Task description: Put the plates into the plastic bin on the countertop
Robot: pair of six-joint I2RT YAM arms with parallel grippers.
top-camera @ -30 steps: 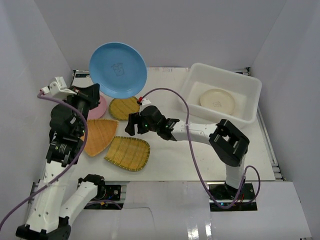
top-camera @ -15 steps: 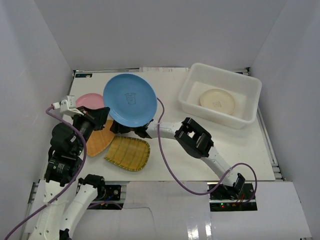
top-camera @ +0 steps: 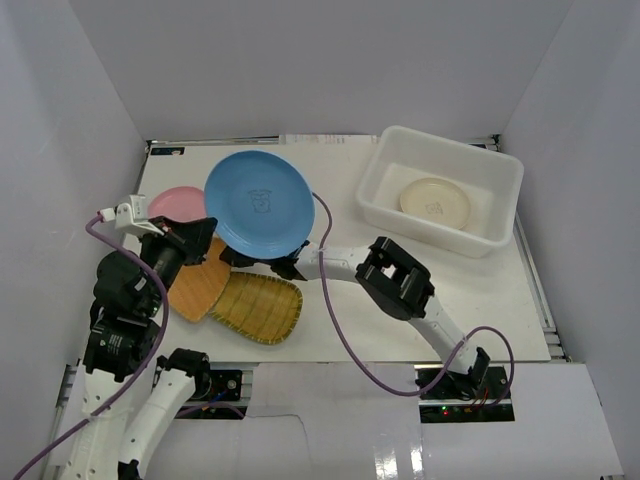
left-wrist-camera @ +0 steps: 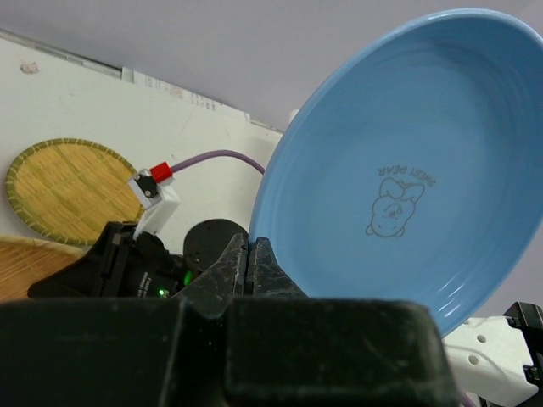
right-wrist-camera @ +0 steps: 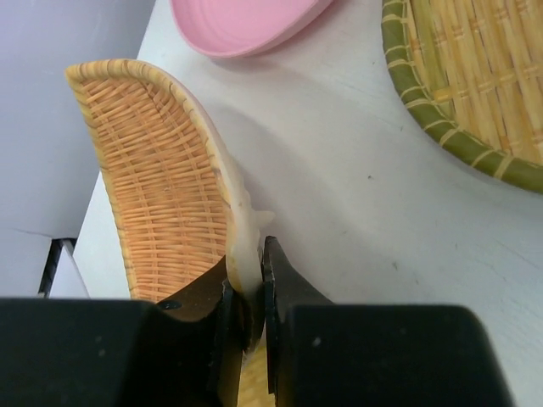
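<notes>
The left gripper (left-wrist-camera: 252, 254) is clenching the rim of the blue plate (left-wrist-camera: 399, 170), holding it tilted above the countertop (top-camera: 480, 300), well apart from the plastic bin (top-camera: 447, 137). The right gripper (right-wrist-camera: 250, 271) is gripping the edge of the orange woven plate (right-wrist-camera: 161, 186), which is standing tilted near the pink plate (right-wrist-camera: 246, 21).

Your top view is bright and evenly lit; the blue plate (top-camera: 258, 203) drops only a soft shadow on the countertop (top-camera: 480, 300), and a glossy sheen sits at 6 o'clock. In the left wrist view the plate's print is sharp, but the left gripper (left-wrist-camera: 252, 252) at 6 o'clock is dark and blurred. In the right wrist view the orange plate (right-wrist-camera: 161, 186) shades the surface toward 3 o'clock; the right gripper (right-wrist-camera: 248, 271) is nearly black.
</notes>
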